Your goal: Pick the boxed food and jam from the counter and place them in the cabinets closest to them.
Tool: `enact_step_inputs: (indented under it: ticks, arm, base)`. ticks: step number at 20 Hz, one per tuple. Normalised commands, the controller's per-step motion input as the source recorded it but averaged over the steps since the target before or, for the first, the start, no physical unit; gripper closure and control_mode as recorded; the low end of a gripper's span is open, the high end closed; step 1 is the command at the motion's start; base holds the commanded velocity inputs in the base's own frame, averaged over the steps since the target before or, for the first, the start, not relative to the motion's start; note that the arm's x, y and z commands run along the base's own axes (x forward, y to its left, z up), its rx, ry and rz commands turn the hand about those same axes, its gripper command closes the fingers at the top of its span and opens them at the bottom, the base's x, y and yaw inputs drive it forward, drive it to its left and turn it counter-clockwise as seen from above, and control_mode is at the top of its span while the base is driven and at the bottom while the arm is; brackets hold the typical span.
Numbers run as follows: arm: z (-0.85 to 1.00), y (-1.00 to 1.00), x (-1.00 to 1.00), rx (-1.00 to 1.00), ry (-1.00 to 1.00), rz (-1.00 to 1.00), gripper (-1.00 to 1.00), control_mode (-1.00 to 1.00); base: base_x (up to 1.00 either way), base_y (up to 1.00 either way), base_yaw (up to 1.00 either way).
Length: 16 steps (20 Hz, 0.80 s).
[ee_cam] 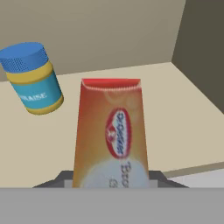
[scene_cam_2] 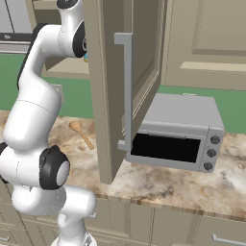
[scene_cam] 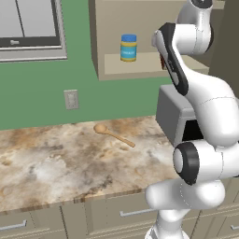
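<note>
The boxed food [ee_cam: 111,131], a red-orange carton with an oval logo, stands upright between my fingertips, and my gripper [ee_cam: 111,180] is shut on its lower part. It is inside the open wall cabinet, over the pale shelf [ee_cam: 179,113]. Whether it touches the shelf I cannot tell. In the left base view my arm reaches up into the cabinet [scene_cam: 140,65], and a red sliver of the boxed food [scene_cam: 162,60] peeks out behind the forearm. The marbled counter [scene_cam: 60,158] lies below. The jam is out of view.
A blue-lidded, teal-labelled jar [ee_cam: 33,78] [scene_cam: 129,47] stands on the same shelf, left of the carton. A wooden spoon [scene_cam: 114,134] lies on the counter beside a grey toaster oven [scene_cam_2: 178,134]. The cabinet door [scene_cam_2: 120,72] hangs open beside my arm.
</note>
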Motion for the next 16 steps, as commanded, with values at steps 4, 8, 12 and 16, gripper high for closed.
enact_step_inputs:
  ticks: [4, 8, 12, 16]
  arm:
    - [0.0, 0.0, 0.54, 0.0, 0.0, 0.0, 1.0, -1.0]
    - [-0.03, 0.0, 0.45, 0.0, 0.0, 0.0, 1.0, -1.0]
    - [-0.02, 0.0, 0.46, 0.01, 0.0, 0.0, 1.0, -1.0]
    - [-0.01, 0.0, 0.45, 0.01, 0.0, 0.0, 1.0, -1.0]
  base:
    - [0.0, 0.0, 0.0]
    - [0.0, 0.0, 0.0]
    - [0.0, 0.0, 0.0]
    - [0.0, 0.0, 0.0]
